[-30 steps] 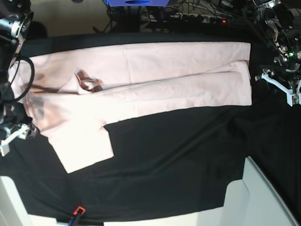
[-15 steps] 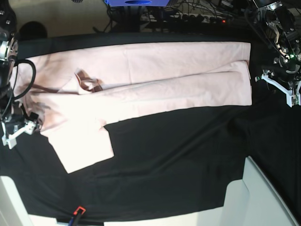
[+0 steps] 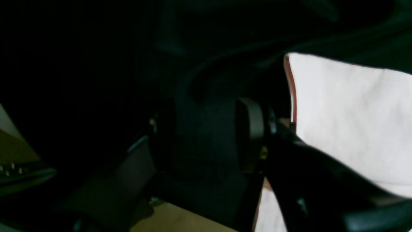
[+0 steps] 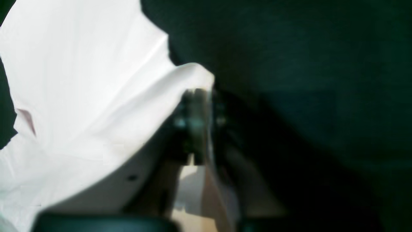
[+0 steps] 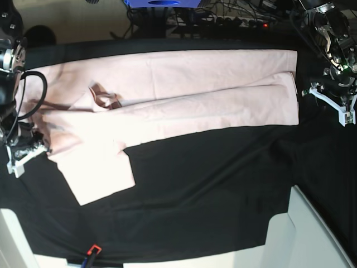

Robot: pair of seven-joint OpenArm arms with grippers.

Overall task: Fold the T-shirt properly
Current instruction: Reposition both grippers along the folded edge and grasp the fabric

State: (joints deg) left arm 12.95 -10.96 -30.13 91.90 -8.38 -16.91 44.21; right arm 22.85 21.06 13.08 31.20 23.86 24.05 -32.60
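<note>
- Black table cloth (image 5: 212, 190): covers the work surface under everything.
- T-shirt (image 5: 184, 95): pale pink, plain side up, spread lengthwise across the far half of the cloth; long sides folded in, one sleeve (image 5: 100, 176) sticking out toward the near edge.
- Right gripper (image 5: 25, 153): at the T-shirt's shoulder edge, jaws closed, apparently pinching fabric (wrist view blurred).
- Left gripper (image 5: 334, 106): jaws partly apart, just beyond the T-shirt's hem end, holding nothing.
</note>
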